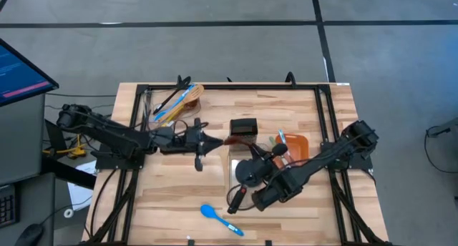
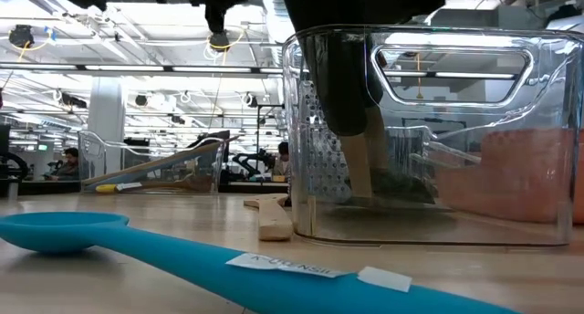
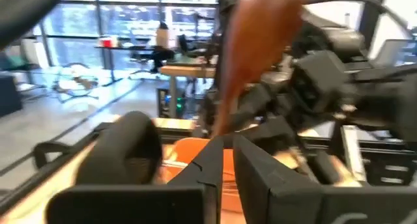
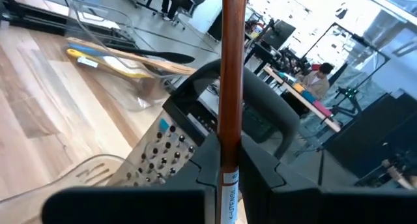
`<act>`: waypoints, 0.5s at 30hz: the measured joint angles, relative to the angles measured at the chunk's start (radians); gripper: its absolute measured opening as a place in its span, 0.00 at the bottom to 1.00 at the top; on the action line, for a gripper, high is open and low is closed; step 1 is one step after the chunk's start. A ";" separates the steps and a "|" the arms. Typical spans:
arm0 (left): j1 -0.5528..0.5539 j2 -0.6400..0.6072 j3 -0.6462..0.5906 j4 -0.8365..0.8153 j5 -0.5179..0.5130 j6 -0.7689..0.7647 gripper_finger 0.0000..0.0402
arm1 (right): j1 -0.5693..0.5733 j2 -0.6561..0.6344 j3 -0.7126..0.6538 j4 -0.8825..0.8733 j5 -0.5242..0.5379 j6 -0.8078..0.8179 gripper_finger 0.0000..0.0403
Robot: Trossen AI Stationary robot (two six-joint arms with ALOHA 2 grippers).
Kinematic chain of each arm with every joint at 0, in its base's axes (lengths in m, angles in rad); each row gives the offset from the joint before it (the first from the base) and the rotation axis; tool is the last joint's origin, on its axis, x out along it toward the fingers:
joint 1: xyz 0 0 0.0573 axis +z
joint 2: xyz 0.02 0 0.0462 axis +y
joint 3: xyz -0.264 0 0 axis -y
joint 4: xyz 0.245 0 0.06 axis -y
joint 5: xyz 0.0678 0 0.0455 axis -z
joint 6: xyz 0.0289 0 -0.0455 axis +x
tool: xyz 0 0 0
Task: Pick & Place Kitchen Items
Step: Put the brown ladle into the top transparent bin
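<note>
Left gripper (image 1: 215,140) empty beside brown wooden spoon (image 3: 251,51); right gripper (image 4: 228,160) clamped on reddish-brown handle (image 4: 232,68) above box grater (image 4: 166,149).

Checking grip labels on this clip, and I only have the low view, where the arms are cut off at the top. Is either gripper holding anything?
Observer: Yes. The right gripper is shut on a brown wooden handle.
Operator: Where is the left arm?
Observer: It reaches in from the left, with the left gripper near the table's middle.
Operator: What else is in the far bin besides the yellow spoon?
Observer: The far bin also holds a blue utensil and a black tool.
</note>
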 joint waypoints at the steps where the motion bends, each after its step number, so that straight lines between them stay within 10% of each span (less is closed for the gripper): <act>1: 0.010 0.000 0.000 -0.002 -0.001 -0.001 0.07 | -0.004 0.000 0.000 0.014 0.000 -0.029 0.06; 15: 0.009 0.039 0.002 0.054 0.004 -0.034 0.35 | -0.049 0.000 0.000 0.114 0.000 -0.111 0.06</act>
